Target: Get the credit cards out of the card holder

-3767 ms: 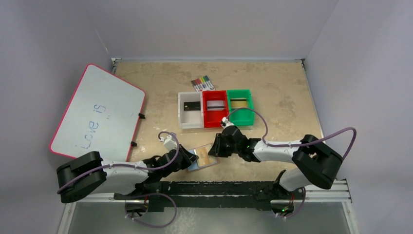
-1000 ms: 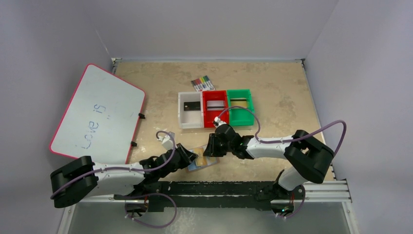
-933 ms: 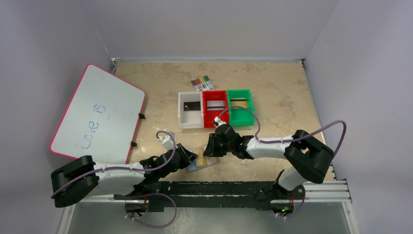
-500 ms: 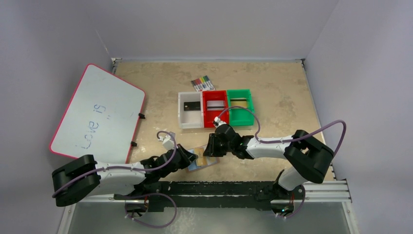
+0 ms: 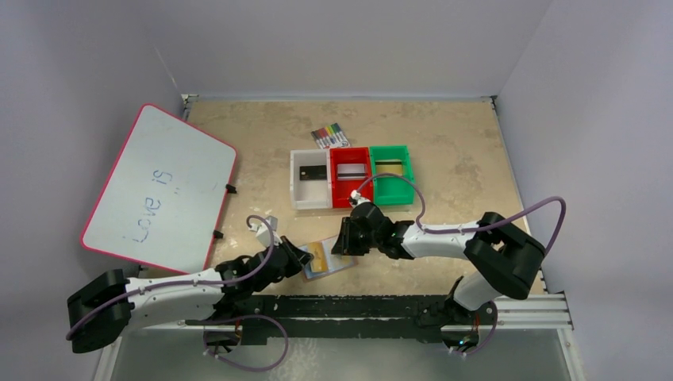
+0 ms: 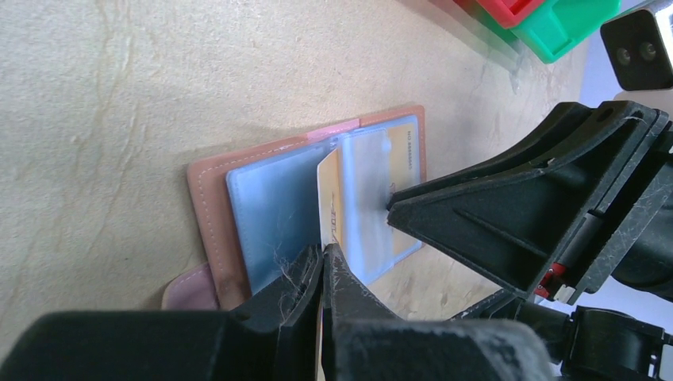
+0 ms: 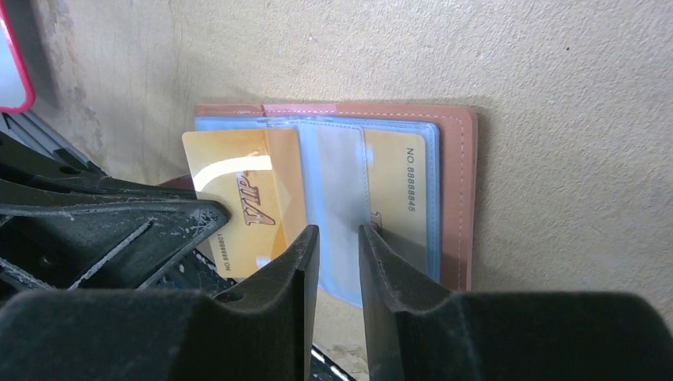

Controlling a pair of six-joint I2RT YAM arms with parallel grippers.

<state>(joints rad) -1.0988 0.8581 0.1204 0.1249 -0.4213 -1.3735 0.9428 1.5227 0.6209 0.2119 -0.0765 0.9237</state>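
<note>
My gold card [image 7: 238, 202], a thin, stiff, glossy rectangle with printed lettering, is clenched by its near edge in my left end effector [image 6: 323, 258], whose jaws are pinched flat together on it. The card looks partway out of the nearer clear pocket of the card holder [image 7: 456, 198]. The holder lies open and flat on the counter [image 5: 444, 143], just ahead of that end effector and directly under my right end effector [image 7: 340, 238].

The right jaws stand slightly apart, gripping nothing, tips at the middle pocket flap. I cannot tell whether they press down. A second gold card [image 7: 397, 182] sits fully inside the pocket just beyond those tips.

The holder is tan-brown and leather-like with a stitched border. Its pockets are soft, cloudy, light-blue film. The counter is matte, mottled beige.

I judge two risks. My pinch holds only a sliver of slick plastic, so the card could slip free. If the film grips the card and my right tips are not pinning the holder, the light holder could drag along.
</note>
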